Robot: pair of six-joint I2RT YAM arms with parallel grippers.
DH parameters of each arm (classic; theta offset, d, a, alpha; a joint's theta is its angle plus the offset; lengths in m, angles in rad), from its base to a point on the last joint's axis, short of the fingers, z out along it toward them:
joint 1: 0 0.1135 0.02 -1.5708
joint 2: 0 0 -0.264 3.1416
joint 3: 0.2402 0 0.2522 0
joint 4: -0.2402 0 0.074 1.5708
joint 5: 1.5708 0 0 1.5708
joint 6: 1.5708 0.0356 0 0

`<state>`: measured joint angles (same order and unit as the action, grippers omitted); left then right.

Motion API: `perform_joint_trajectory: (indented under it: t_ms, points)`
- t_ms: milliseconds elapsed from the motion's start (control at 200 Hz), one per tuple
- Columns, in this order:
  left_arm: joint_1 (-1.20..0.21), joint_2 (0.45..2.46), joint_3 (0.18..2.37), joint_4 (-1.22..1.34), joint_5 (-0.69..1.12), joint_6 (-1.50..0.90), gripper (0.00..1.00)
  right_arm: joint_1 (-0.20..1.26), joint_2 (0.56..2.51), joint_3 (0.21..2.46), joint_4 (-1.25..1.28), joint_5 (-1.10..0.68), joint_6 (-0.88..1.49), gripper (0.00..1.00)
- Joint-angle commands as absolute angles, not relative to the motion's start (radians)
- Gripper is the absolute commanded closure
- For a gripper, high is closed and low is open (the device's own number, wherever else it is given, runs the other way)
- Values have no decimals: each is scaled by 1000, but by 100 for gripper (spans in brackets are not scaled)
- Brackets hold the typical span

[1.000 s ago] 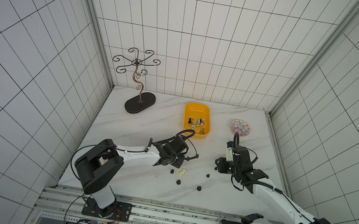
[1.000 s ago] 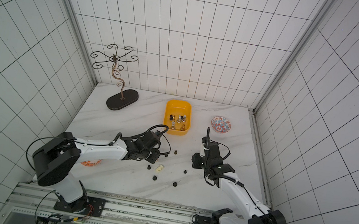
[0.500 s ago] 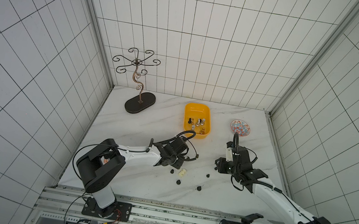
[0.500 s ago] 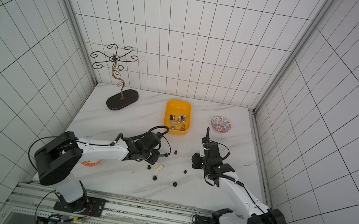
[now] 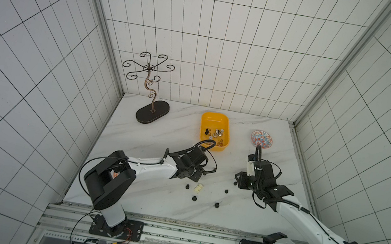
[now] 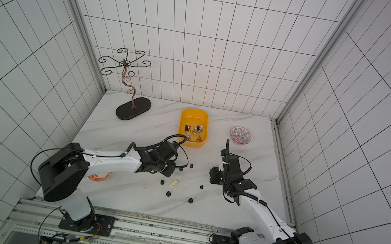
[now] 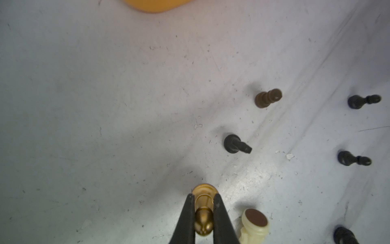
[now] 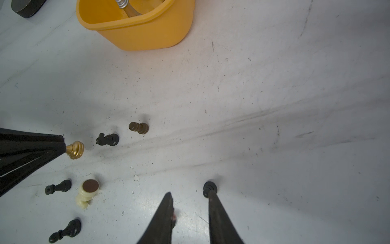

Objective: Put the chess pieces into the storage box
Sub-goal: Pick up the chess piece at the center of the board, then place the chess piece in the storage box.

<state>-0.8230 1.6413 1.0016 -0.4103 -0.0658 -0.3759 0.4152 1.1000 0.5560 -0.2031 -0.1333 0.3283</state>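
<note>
On the counter, our left gripper pinches a gold piece; next we lift it into the storage box. Our right gripper stands part-open, empty.

Two white-and-black arms
White link shells, black joint housings, looped black cables, tapered black tool fingers, flat black base plates.

I get two top views from high overhead, tilted steeply down and nearly identical, both holding the whole marble table. My left wrist camera hangs close over it, facing the storage box; my right wrist camera, equally close, shares that box and the gold piece with it.
</note>
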Motion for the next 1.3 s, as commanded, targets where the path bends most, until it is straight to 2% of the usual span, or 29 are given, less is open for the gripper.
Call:
perform_joint_trajectory:
  t_ms: [0, 285, 615, 1029, 1294]
  points:
    - [-820, 1592, 1096, -434, -110, -336, 88, 428, 1084, 538, -238, -120, 342, 70]
    - [-681, 1656, 1319, -425, -89, -242, 88, 432, 1078, 558, -257, -114, 358, 70]
    - [-551, 1927, 1642, -354, -78, -98, 87, 449, 1083, 590, -291, -101, 362, 70]
    - [-493, 2323, 2080, -389, -49, -120, 86, 462, 1134, 618, -301, -115, 357, 70]
    - [-492, 2418, 2128, -340, -29, -150, 85, 466, 1157, 620, -298, -123, 354, 70]
